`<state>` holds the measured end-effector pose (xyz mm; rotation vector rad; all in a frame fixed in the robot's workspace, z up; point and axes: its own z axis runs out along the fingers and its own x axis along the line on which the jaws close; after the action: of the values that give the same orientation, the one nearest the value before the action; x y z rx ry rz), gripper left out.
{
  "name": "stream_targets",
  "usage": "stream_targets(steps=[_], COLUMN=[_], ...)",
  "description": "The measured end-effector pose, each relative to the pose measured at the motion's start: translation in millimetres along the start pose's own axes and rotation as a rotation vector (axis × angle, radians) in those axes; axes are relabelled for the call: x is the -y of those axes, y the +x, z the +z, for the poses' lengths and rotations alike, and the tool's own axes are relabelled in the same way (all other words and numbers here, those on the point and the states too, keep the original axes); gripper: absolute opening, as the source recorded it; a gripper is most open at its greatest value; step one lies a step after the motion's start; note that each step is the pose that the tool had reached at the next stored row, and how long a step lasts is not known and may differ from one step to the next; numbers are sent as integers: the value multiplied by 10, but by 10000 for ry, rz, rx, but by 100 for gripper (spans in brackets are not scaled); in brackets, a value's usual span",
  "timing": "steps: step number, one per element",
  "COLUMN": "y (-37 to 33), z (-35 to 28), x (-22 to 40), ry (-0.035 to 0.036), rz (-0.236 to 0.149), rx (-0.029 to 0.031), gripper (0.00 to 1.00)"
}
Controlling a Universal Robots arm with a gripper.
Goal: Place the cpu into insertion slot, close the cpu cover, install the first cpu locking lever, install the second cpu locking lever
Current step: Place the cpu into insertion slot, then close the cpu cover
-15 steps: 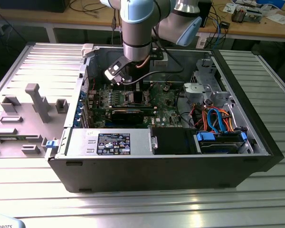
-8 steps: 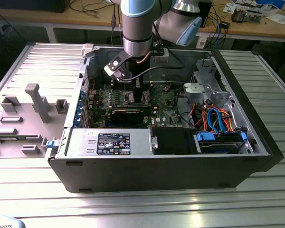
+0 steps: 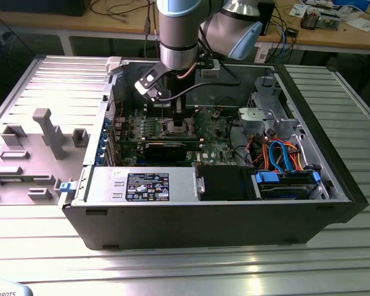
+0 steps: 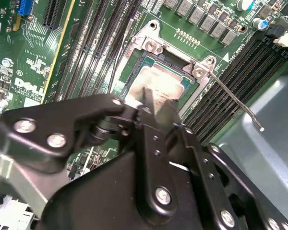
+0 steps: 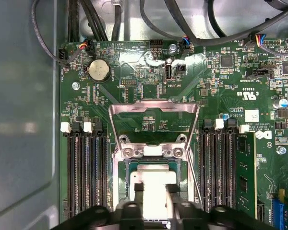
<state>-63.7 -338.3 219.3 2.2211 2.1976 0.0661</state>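
The cpu [image 5: 155, 178], a flat silver-topped chip, lies in the insertion slot [image 5: 119, 184] on the green board; in the second wrist view the cpu [image 4: 165, 79] sits inside the silver-rimmed insertion slot [image 4: 137, 45]. My gripper [image 5: 155, 188] is straight above it, its two fingers [image 5: 139, 188] resting against the chip's raised top. The cpu cover [image 5: 153, 106] stands swung up from its hinge. One locking lever [image 4: 235, 103] sticks out unlatched beside the socket. In the exterior view my gripper [image 3: 176, 123] reaches down into the open computer case.
Black memory slots [image 5: 84, 172] flank the socket on both sides. A black expansion card [image 3: 166, 148] lies just in front of it. Drive cages and coloured cables [image 3: 283, 154] fill the exterior view's right of the case [image 3: 203, 222]. Grey fixtures [image 3: 46, 129] stand on the table at the exterior view's left.
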Motion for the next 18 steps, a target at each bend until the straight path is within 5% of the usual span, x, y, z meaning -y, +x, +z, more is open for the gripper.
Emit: stream_targets(steps=[1,3,18], y=[0,0,0], z=[0,0,0], x=[0,0,0], ry=[1,4,30], rz=[0,0,0], rx=[0,0,0], gripper=[29,11,11])
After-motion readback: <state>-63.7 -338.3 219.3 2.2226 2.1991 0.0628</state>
